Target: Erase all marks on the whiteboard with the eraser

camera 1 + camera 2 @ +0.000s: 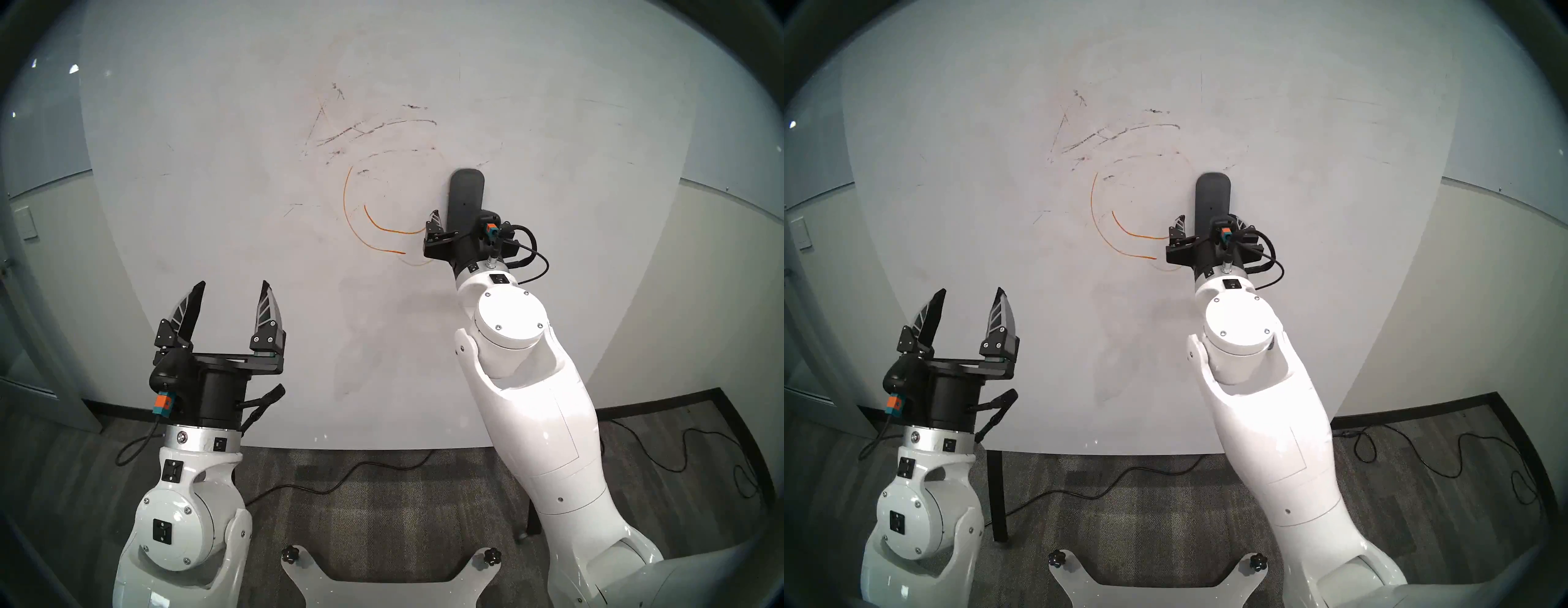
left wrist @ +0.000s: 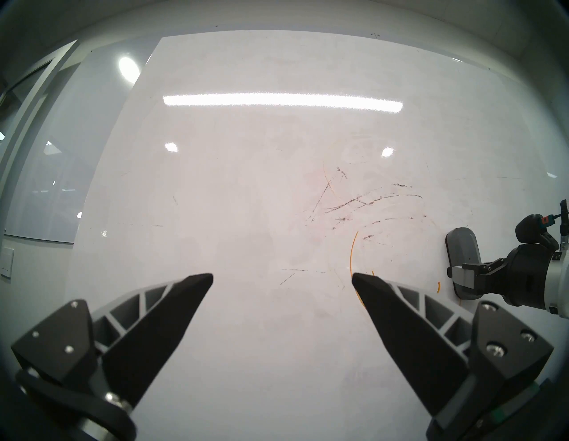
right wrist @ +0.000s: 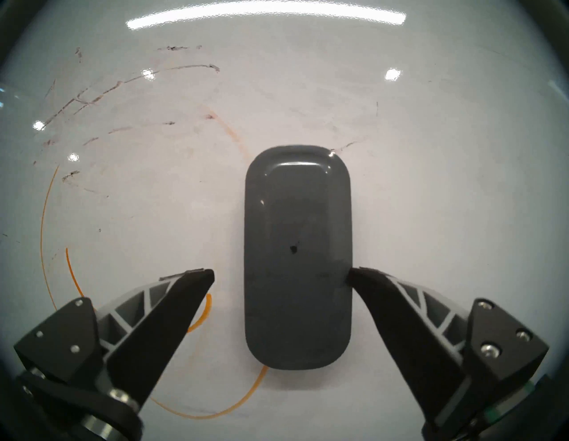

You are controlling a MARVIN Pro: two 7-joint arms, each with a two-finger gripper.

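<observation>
Eraser [image 3: 297,255] sits flat on whiteboard [image 1: 212,212], right gripper [image 3: 281,272] spread around it, one fingertip touching. Regrasp step; next, pinch it and wipe orange marks [image 3: 46,234] off to its left.

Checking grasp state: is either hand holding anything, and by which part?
No firm hold. Right hand straddles the eraser: one finger touches its long edge, the other stands clear. Left hand empty.

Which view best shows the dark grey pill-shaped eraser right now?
Right wrist: the dark grey pill-shaped eraser fills the centre, whole outline visible, between the fingers. Both head views show only its upper part above the right gripper; left wrist catches it small, side-on, at the edge.
</observation>
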